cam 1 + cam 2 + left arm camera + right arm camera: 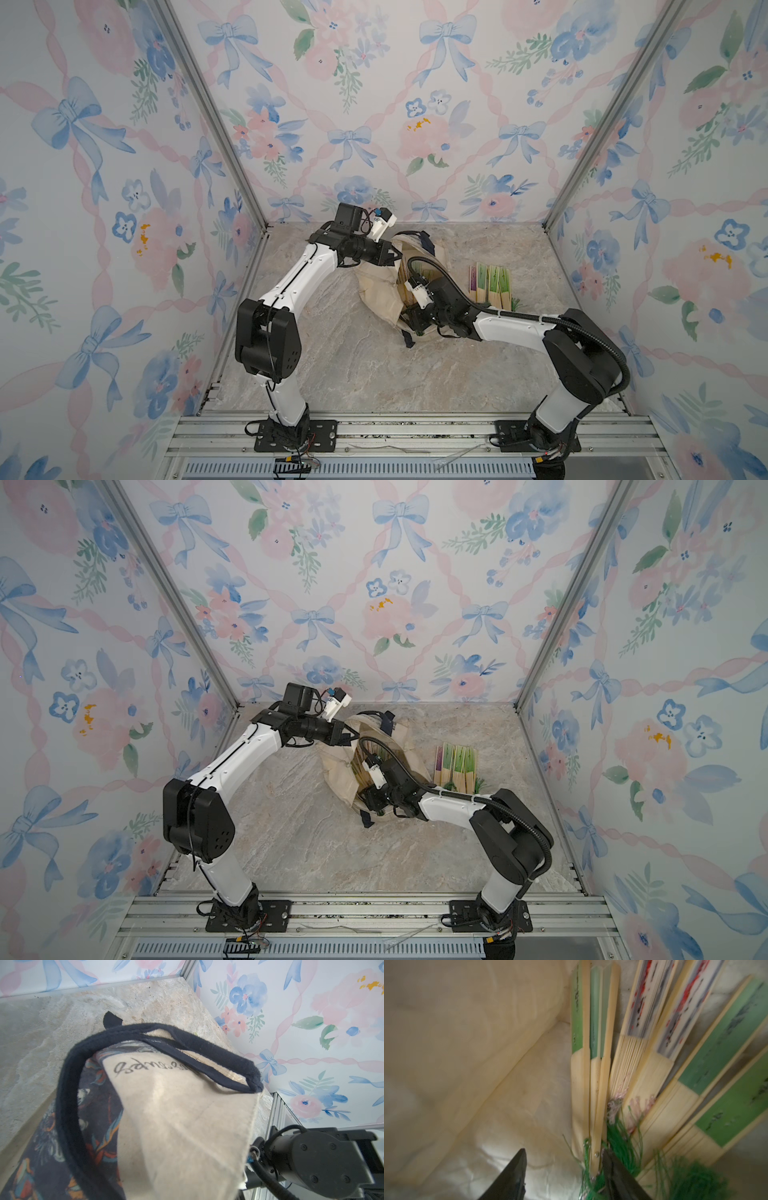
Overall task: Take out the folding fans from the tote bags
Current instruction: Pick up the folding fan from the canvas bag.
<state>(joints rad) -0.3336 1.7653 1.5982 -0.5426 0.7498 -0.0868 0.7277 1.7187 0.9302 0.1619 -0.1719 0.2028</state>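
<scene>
So the left hand (390,254) was clamped shut on the left rim of the tote bag (376,286), holding its mouth up. The right hand (563,1153) was down inside with its jaws apart, straddling the pivot end of a green fan (596,1095) but not pinching it yet. The other bagged fans (658,1039) lay splayed beside it, and some laid-out fans (490,282) sat in a row on the worktop (332,365) just right of the bag.

My worry: the green tassels (620,1138) were bunched right at one jaw. A pinch could catch threads or the neighbouring fan and drag two out, or snag the lining. If the left hand slipped, the mouth would probably flop onto the arm.

Writing: one script word (133,1067) on the bag, upside down and part-folded, so I couldn't read it. The marks on the fan leaves were too blurry.
</scene>
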